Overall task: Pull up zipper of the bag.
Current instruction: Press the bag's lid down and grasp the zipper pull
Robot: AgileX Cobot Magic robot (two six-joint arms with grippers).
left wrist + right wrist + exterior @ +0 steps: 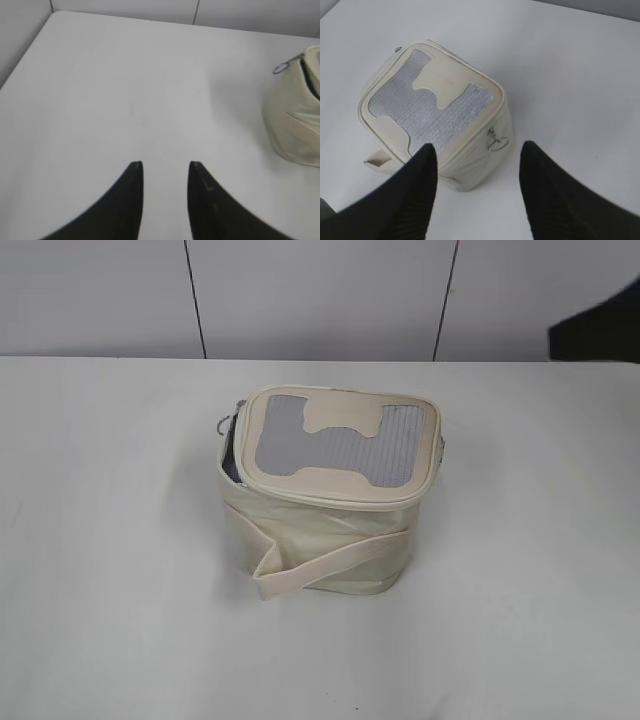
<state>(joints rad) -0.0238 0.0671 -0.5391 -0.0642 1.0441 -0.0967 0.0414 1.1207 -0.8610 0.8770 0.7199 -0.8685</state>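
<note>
1. The right gripper (pixel 477 150) hangs part open, high and well to the right of the bag (pixel 325 510), gripping nothing.
2. The left gripper (pixel 165 167) is parted over bare table (pixel 100 540); the bag is cut off at that view's edge.
3. The zipper (pixel 232 445) gapes at the lid's left corner, the interior too dark to read.
4. A pale panelled wall (pixel 320 295) lies behind.
</note>
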